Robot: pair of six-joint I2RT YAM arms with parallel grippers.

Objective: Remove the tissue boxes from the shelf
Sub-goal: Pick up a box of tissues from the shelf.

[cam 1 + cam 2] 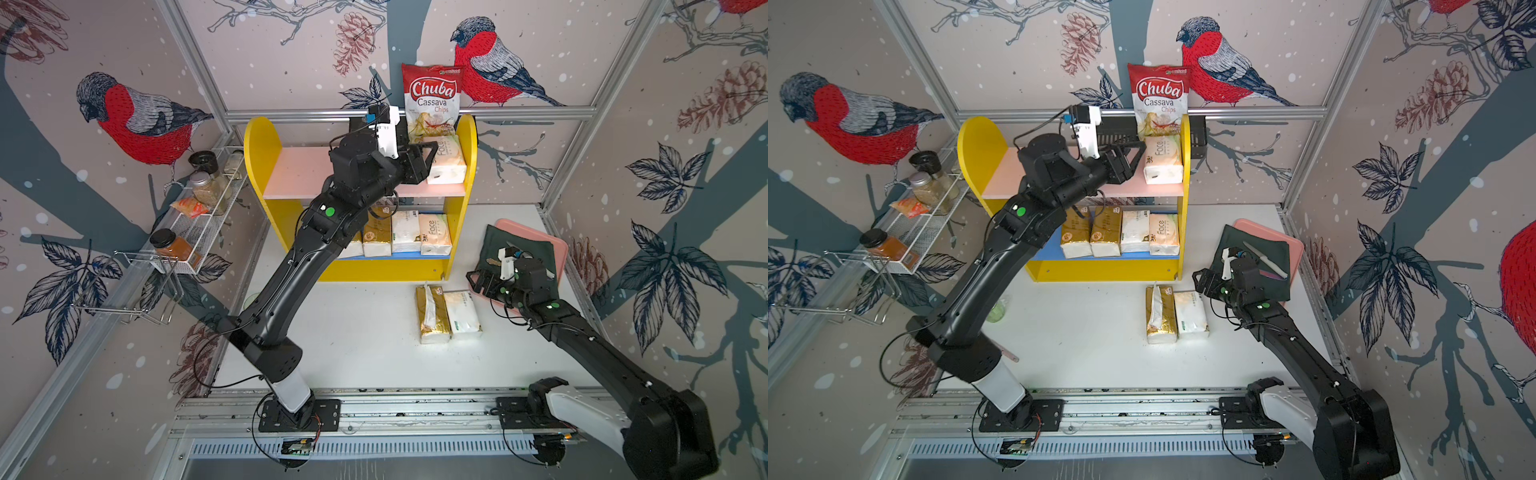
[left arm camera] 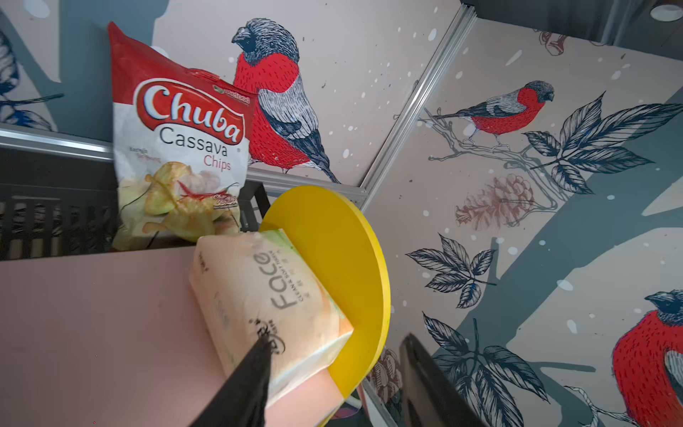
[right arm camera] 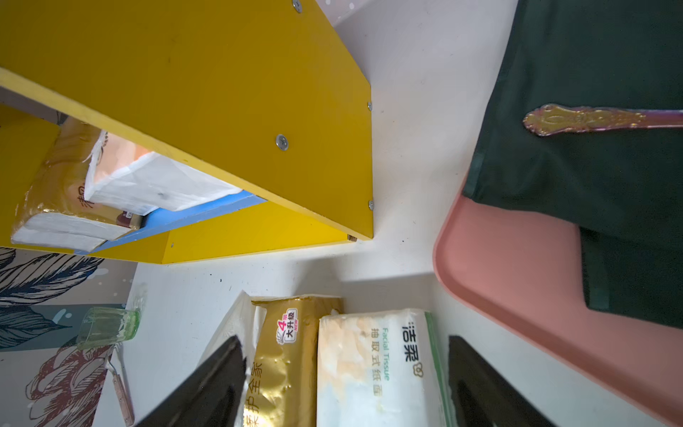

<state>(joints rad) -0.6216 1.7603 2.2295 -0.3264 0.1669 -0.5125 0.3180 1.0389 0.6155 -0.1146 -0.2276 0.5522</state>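
Now; left fingers [image 2: 251, 380] apart, one at Face pack [image 2: 266, 295]; right fingers [image 3: 210, 384] apart near gold pack [image 3: 284, 362]

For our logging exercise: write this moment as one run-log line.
left claw: open, at Face pack on pink board | right claw: open, by gold pack and white pack on table | blue board: four packs

Upper board [image 1: 299, 172]: Face pack [image 1: 449, 160] at 3 o'clock end, chips bag [image 1: 432, 99] at its 12, my left pincer [image 1: 430, 162] at its 9. Lower board [image 1: 395, 257]: four-pack row [image 1: 405, 237]. Table [image 1: 353, 332]: two packs [image 1: 434, 320] at 5 of shelf [image 1: 266, 166], tray [image 1: 559, 249] at their 2.
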